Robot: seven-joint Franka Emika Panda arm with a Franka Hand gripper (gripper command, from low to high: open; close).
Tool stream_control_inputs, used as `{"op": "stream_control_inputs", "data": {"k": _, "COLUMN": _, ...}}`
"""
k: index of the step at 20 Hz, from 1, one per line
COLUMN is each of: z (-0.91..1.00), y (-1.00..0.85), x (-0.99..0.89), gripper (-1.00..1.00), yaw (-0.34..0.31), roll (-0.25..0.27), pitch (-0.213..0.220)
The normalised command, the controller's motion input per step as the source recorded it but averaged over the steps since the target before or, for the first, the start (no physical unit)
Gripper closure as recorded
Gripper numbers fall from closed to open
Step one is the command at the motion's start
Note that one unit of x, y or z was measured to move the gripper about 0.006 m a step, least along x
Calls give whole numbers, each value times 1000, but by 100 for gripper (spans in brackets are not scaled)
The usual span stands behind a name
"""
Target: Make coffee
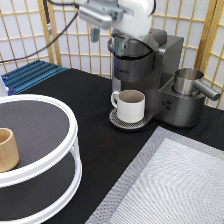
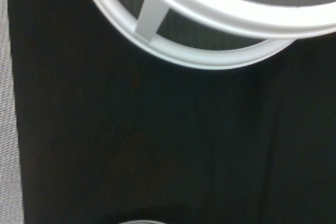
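Observation:
My gripper [image 1: 105, 40] hangs at the exterior view's top, just above and to the left of the top of the grey coffee machine [image 1: 150, 75]. Its fingers stand apart with nothing between them. A white handled mug [image 1: 130, 105] stands on the machine's round drip tray [image 1: 116, 121] under the spout. The small white coffee pod does not show in either view. The wrist view shows black tabletop [image 2: 150, 140] and a sliver of a pale round rim [image 2: 142, 221].
A white two-tier round stand [image 1: 50, 165] fills the exterior view's left, with a tan wooden cup [image 1: 7, 149] on its upper shelf; its rim shows in the wrist view [image 2: 217, 57]. A steel jug [image 1: 189, 81] sits on the machine's right side. A grey mat [image 1: 170, 185] lies at the bottom right.

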Motion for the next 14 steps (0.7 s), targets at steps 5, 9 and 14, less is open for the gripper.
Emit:
{"op": "stream_control_inputs", "data": {"k": 5, "z": 735, "y": 811, "x": 182, "gripper": -100, "yaw": 10, "roll": -52, "pitch": 85}}
{"op": "stream_control_inputs", "data": {"k": 9, "z": 417, "y": 926, "x": 424, "gripper": -100, "yaw": 0, "roll": -138, "pitch": 82}}
{"op": "stream_control_inputs", "data": {"k": 14, "z": 254, "y": 305, "x": 608, "gripper": -100, "yaw": -29, "roll": -124, "pitch": 43}}
